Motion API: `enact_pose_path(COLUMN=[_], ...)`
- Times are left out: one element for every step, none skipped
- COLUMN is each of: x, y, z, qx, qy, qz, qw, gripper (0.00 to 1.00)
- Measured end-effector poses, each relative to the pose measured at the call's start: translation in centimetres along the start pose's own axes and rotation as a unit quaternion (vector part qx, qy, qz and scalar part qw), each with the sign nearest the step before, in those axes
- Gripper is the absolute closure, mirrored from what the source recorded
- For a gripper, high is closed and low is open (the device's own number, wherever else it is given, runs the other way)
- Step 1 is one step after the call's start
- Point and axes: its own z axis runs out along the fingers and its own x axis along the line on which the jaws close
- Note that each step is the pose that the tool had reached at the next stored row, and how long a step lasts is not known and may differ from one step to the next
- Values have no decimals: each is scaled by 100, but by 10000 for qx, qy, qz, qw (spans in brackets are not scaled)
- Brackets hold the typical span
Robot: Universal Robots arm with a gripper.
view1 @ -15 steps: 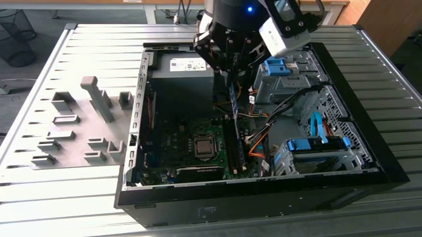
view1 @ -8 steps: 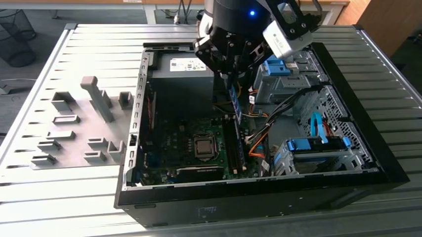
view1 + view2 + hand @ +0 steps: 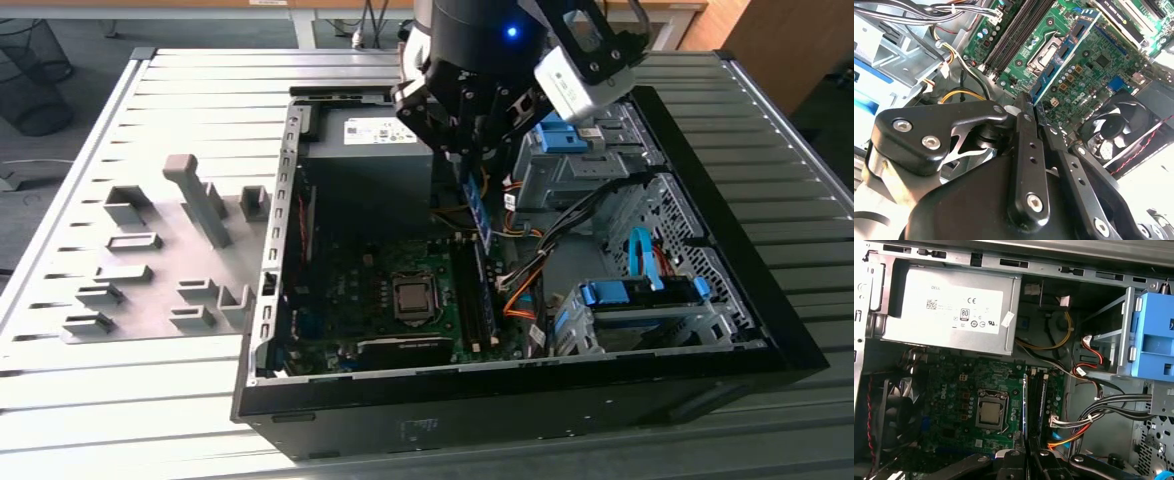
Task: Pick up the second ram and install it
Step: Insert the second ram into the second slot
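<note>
My gripper is shut on the second ram, a thin green-blue strip that hangs on edge inside the open computer case. It is held a little above the motherboard's long dark memory slots. In the second wrist view the fingers clamp one end of the ram, which reaches out over the board beside the slots. In the first wrist view the ram appears edge-on, just beside the slots, with the gripper behind it.
Inside the case are a grey power supply, the processor socket, a black fan, bundled cables and a blue drive cage. Grey holder blocks sit on the slatted table on the exterior view's left.
</note>
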Motion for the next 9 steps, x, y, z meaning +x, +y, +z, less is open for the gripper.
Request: enact_pose_path(x=[0,0,0,0,0,0,0,0,0], y=[-1,-3,-4,-4,-4,-4,-4,-4,-4], z=[3,6,9,10,10,9,10,11,12], qx=[0,0,0,0,0,0,0,0,0], qy=[0,0,0,1,0,1,1,1,1], qz=[-20,-41,-61,-63,-63,-64,-64,-64,-76], qw=[10000,10000,10000,10000,10000,10000,10000,10000,10000], gripper=[86,86,86,86,86,86,86,86,86])
